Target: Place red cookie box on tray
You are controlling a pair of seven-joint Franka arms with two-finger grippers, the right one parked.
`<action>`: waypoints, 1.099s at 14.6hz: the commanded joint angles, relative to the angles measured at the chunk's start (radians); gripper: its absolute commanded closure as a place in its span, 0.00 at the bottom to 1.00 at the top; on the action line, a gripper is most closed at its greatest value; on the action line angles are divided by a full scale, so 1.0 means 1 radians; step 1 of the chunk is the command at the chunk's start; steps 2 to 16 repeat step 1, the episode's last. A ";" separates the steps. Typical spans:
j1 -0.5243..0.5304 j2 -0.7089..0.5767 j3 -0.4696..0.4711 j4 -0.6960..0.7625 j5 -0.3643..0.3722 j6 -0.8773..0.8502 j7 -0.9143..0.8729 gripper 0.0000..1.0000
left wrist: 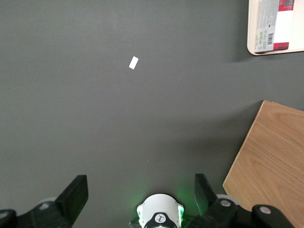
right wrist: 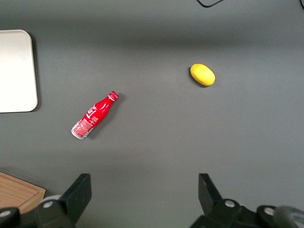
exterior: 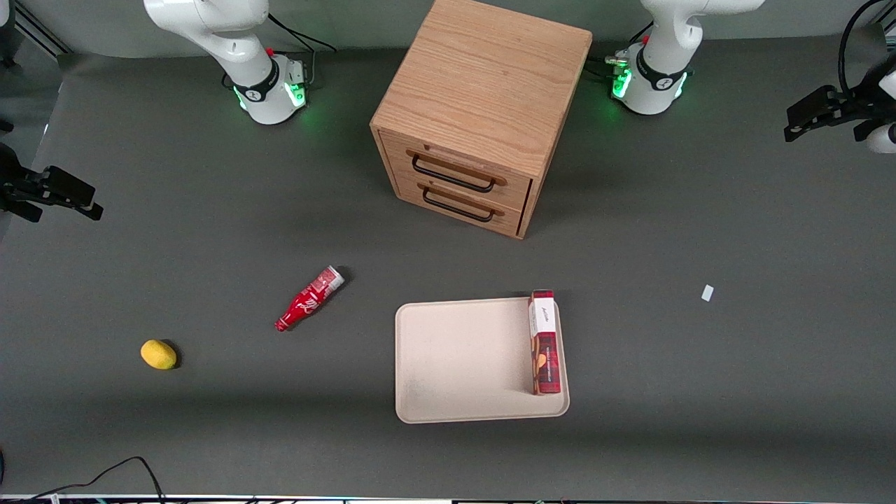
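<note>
The red cookie box (exterior: 544, 343) lies flat on the beige tray (exterior: 462, 364), along the tray edge nearest the working arm's end, with its white end panel toward the drawer cabinet. In the left wrist view the box (left wrist: 275, 23) and the tray's rim (left wrist: 280, 51) show only partly. My left gripper (exterior: 812, 115) hangs high at the working arm's end of the table, well away from the tray. It is open (left wrist: 141, 190), its black fingers (left wrist: 76, 194) spread wide with nothing between them.
A wooden two-drawer cabinet (exterior: 483, 112) stands farther from the front camera than the tray. A red soda bottle (exterior: 308, 299) and a yellow lemon (exterior: 158, 354) lie toward the parked arm's end. A small white scrap (exterior: 707, 293) lies toward the working arm's end.
</note>
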 commanded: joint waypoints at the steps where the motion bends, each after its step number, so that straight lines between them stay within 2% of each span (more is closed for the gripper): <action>1: 0.067 0.007 -0.067 0.030 0.014 -0.031 -0.011 0.00; 16: 0.067 0.007 -0.067 0.030 0.014 -0.031 -0.011 0.00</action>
